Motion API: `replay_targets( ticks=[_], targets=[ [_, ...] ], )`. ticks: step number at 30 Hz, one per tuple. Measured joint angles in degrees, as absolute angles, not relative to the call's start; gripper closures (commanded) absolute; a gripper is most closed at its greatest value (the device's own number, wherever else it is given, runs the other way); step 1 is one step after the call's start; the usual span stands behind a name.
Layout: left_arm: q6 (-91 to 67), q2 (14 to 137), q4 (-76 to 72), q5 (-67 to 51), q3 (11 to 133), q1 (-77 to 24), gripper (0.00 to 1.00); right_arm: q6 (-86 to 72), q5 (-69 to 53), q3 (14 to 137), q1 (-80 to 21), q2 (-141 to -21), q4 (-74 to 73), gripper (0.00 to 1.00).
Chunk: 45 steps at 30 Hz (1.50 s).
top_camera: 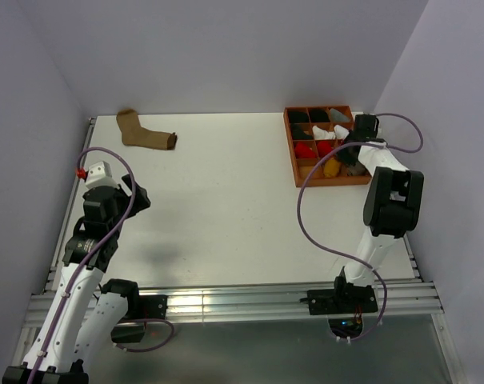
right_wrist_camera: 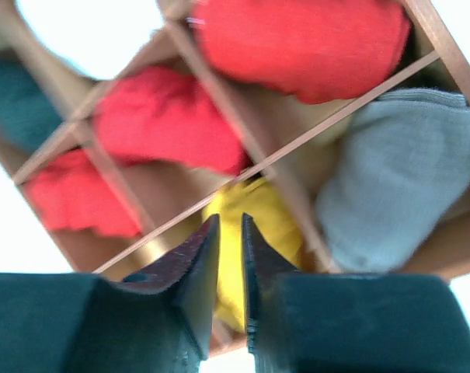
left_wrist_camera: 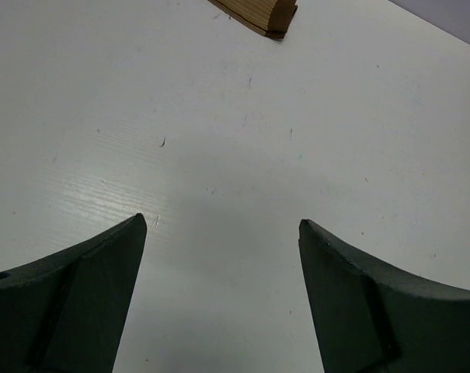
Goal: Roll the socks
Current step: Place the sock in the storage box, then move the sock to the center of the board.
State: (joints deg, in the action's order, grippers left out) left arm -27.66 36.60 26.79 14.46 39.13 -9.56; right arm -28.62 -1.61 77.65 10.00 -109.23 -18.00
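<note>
While the left claw (top_camera: 136, 198) hung over the table (top_camera: 226, 208), its jaws stood wide apart with nothing between them, and the wrist view showed only bare white surface between the spread left claw (left_wrist_camera: 223, 256) fingers. Well ahead of it, by the far edge, the tan sock (top_camera: 146, 134) lay flat and unrolled, its dark cuff pointing toward the right claw's side. From the left wrist, just one corner of the tan sock (left_wrist_camera: 258, 14) showed, at the top of the view.

Off to the right, the right claw (top_camera: 338, 154) reached down over the tray (top_camera: 294, 164). Its jaws were pressed nearly together, leaving only a thin slit. The right claw (right_wrist_camera: 231, 225) hovered right at the yellow sock (right_wrist_camera: 266, 206), which sat bunched in a near compartment of the tray (right_wrist_camera: 335, 116); whether any fabric was pinched could not be told. Past the tips lay red rolls (right_wrist_camera: 297, 39), and to their right a grey roll (right_wrist_camera: 398, 179). From above, the yellow sock (top_camera: 331, 169) sat just beside the claw.
</note>
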Motion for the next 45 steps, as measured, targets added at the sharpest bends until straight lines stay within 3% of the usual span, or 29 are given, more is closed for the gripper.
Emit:
replay_targets(
  ticks=[4, 7, 9, 12, 19, 24, 35, 45],
  targets=[
    [-27.7, 36.5, 26.6, 14.2, 38.8, -9.6, 0.10, -27.8, -3.7, 77.6, 9.2, -101.5, -18.9, 0.55],
    [-27.6, 36.2, 26.2, 13.8, 38.6, -9.6, 0.00, -27.7, -5.3, 76.7, 7.3, -91.3, -18.3, 0.39],
    [-27.5, 35.9, 25.8, 13.4, 38.6, -9.6, 0.01, -27.7, -6.1, 75.2, 5.8, -82.8, -17.9, 0.27],
    [-27.5, 36.2, 25.2, 13.0, 38.6, -9.6, 0.00, -28.0, -7.5, 73.2, 2.9, -70.1, -17.3, 0.18],
    [-27.5, 44.6, 23.4, 11.2, 41.3, -9.6, 0.01, -31.4, -10.7, 61.5, 0.6, -47.2, -16.4, 0.14],
    [-27.7, 59.2, 19.7, 9.7, 49.0, -9.6, 0.06, -34.8, -15.1, 50.2, -1.4, -34.7, -15.8, 0.13],
    [-21.3, 99.0, 11.9, 9.0, 74.3, -9.5, 0.36, -34.2, -23.2, 41.0, -8.2, -29.4, -16.3, 0.15],
    [-11.9, 121.7, 8.8, 6.5, 91.9, -9.5, 0.48, -30.1, -27.7, 34.5, -12.6, -27.7, -18.5, 0.15]
  ],
)
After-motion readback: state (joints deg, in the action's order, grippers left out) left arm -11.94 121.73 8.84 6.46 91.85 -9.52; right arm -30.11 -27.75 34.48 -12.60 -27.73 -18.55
